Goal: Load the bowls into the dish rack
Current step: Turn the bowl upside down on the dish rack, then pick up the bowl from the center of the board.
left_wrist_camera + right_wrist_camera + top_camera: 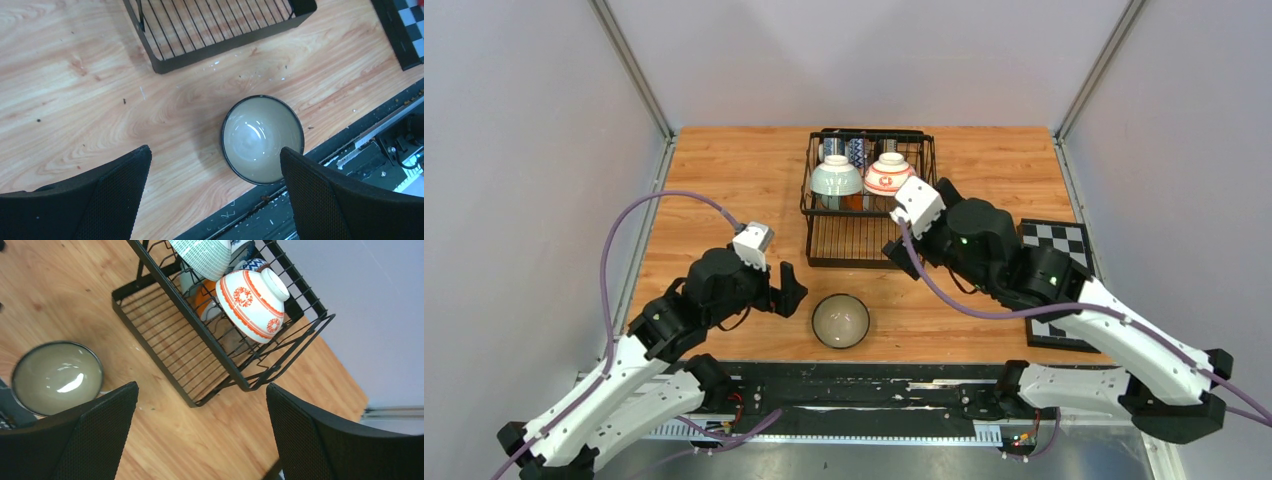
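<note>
My left pincer [213, 152] hangs spread wide with nothing in it. The beige bowl [262, 137] with the dark rim sits upright on the table [75, 75] just below and ahead of it, closer to the finger on the view's right and untouched. The right pincer [202, 387] is likewise released and empty, hovering by the near right corner of the dish rack [200, 332]. Beyond it, in the rack's raised basket, the white bowl with red pattern [252, 302] leans upturned (foot ring facing outward). The pale green bowl [205, 257] is beside it to the left. An orange bowl [209, 292] is tucked beneath them, and blue-and-white cups peek out behind. The checkered board [1064, 240] lies under that arm's forearm.
</note>
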